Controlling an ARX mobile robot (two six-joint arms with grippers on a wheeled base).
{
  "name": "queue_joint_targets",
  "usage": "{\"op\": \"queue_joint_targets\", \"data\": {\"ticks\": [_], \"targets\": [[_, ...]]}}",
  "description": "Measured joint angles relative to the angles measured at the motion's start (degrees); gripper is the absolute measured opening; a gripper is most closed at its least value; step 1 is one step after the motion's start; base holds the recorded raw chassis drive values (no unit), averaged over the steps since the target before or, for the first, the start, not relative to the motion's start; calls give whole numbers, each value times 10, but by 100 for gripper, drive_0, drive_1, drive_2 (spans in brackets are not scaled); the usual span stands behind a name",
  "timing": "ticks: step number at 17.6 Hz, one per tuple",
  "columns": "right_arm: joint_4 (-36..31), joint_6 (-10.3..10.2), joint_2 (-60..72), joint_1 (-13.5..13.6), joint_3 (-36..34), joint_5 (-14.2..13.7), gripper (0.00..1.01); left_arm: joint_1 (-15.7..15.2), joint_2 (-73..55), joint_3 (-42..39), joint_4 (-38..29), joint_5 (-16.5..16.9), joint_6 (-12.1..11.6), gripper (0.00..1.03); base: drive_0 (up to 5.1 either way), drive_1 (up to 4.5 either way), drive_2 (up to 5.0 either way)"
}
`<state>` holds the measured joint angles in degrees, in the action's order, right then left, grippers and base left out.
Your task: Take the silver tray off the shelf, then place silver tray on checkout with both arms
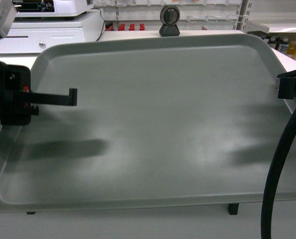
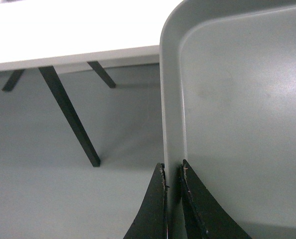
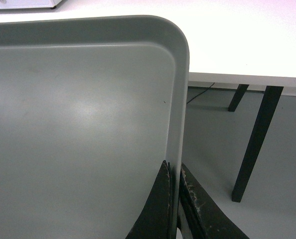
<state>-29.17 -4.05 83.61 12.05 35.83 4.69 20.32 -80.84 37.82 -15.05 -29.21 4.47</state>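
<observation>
My left gripper [image 2: 173, 199] and right gripper [image 3: 174, 199] pinched the tray [image 1: 153, 124] rims at nine and three o'clock, carried above the counter [image 3: 237, 45]; lowering remained.

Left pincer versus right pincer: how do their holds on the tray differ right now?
The left pincer grips the silver tray's left rim, the right pincer its right rim. In the head view, the left one shows a finger over the tray; the right is mostly off-frame behind black cable. Both are shut on the rim.

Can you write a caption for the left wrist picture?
Left tool pinches the silver tray by its rim, near the white checkout.
</observation>
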Motion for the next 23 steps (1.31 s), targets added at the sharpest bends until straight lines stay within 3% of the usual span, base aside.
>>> {"op": "queue_joint_targets", "data": {"ticks": [23], "targets": [[8,-15,7,-12,1,14,2,0,1,4,5,-3,-15,3,0,0,0]]}}
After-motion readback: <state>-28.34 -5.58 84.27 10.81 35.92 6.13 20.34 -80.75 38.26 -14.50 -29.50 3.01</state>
